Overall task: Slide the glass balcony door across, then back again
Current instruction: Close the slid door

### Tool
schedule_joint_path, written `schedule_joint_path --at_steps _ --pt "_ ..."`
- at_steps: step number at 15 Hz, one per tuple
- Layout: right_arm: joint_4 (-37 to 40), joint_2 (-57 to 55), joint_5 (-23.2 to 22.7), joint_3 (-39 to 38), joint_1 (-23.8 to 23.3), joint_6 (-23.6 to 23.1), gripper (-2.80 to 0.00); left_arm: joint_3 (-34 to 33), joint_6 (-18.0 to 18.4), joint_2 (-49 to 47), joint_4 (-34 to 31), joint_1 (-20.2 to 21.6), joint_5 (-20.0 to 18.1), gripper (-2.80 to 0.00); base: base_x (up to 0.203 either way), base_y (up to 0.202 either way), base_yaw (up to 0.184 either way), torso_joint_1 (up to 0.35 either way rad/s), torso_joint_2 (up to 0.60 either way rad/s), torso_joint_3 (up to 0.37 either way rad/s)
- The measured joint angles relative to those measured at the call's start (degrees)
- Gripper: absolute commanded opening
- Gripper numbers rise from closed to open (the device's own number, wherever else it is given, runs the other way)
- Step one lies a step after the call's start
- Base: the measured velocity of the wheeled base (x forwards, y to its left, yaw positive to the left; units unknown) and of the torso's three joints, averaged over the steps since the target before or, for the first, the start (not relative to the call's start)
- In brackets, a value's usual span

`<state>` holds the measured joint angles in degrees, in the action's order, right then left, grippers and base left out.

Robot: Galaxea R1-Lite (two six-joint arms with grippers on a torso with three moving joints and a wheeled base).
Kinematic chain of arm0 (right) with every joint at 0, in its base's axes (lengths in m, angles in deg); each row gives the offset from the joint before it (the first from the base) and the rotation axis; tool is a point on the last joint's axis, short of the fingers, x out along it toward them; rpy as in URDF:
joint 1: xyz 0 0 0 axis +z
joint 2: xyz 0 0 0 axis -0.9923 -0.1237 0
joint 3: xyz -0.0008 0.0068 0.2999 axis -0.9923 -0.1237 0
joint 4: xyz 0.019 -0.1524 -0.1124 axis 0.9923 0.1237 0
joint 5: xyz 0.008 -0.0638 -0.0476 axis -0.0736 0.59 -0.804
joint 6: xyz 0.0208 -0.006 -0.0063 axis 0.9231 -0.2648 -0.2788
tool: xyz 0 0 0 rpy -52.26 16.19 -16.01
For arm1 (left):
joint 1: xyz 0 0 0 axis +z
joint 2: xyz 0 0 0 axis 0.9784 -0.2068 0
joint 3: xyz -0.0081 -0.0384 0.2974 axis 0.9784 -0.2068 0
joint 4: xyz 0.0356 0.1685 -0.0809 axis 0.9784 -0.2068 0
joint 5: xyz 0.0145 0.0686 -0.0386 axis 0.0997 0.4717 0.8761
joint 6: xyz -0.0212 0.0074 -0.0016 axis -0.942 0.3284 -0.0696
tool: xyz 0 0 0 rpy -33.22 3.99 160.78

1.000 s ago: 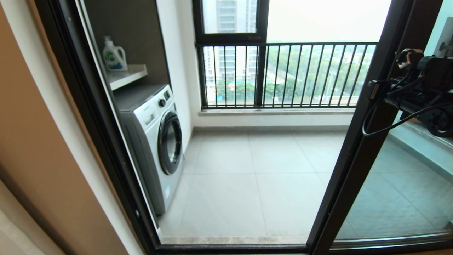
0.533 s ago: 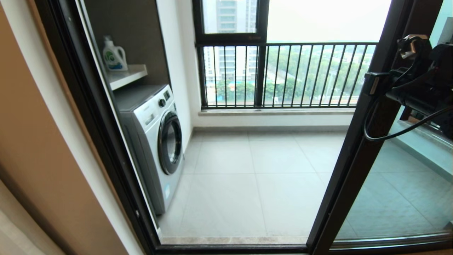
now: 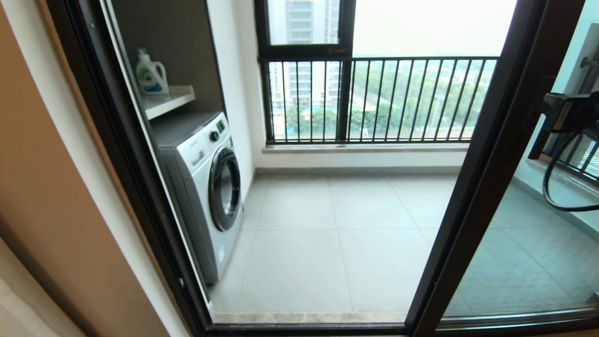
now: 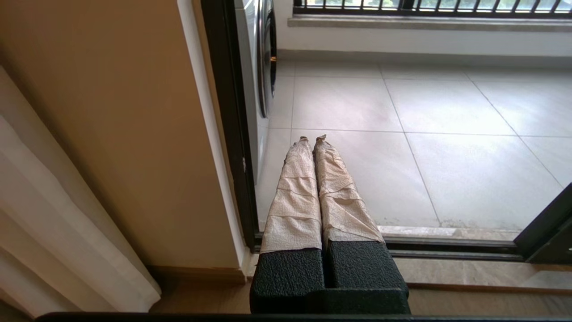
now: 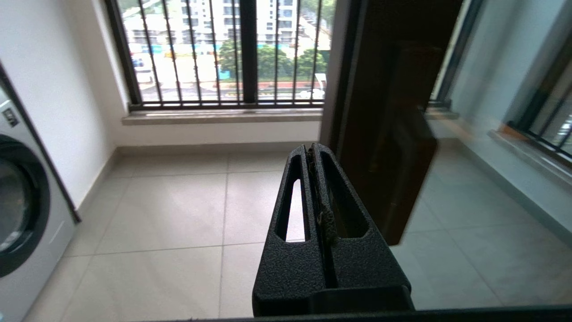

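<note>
The glass balcony door [image 3: 486,187] stands slid over to the right, its dark upright slanting down the right of the head view, with the doorway to its left open. In the right wrist view the same upright [image 5: 380,67] carries a short dark bar handle [image 5: 413,147]. My right gripper [image 5: 311,150] is shut on nothing, its tips just beside that handle and apart from it. Only part of the right arm [image 3: 571,114] shows at the head view's right edge. My left gripper [image 4: 313,139] is shut, parked low by the left door jamb [image 4: 228,134].
A white washing machine [image 3: 206,187] stands on the balcony's left under a shelf [image 3: 168,100] with a detergent bottle [image 3: 150,72]. A barred window [image 3: 374,98] closes the far side. A tan wall [image 4: 111,134] and pale curtain [image 4: 67,223] flank the left jamb.
The right arm rose, then drew away to the right, off the door's upright and mostly out of the head view. The door has not visibly moved.
</note>
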<state>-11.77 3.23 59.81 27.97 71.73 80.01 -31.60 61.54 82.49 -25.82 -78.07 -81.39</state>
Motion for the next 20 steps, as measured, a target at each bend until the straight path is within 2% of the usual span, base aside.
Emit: schedule_joint_path --at_steps 3,7,11,15,20 --pt "2.22 2.78 -1.65 -1.33 -8.04 0.11 -2.80 0.00 0.00 0.00 0.00 0.00 0.00 -2.80 0.000 0.000 0.000 0.000 0.00 0.000" --pt "2.96 1.75 -6.60 -1.08 -19.32 0.31 -2.80 0.00 0.02 0.00 0.00 0.00 0.00 -2.80 0.000 0.000 0.000 0.000 0.00 0.000" --pt "3.05 -1.93 -11.62 0.26 -26.72 0.94 -2.80 0.00 0.02 0.00 0.00 0.00 0.00 -2.80 0.000 0.000 0.000 0.000 0.00 0.000" --pt "2.85 -7.67 -16.82 4.35 -28.58 2.86 -2.80 0.00 0.02 0.00 0.01 0.00 0.02 -2.80 0.000 0.000 0.000 0.000 0.00 0.000" --pt "2.59 -14.57 -17.91 10.95 -27.30 3.06 -2.80 0.00 0.02 0.00 0.00 0.00 0.01 -2.80 0.000 0.000 0.000 0.000 0.00 0.000"
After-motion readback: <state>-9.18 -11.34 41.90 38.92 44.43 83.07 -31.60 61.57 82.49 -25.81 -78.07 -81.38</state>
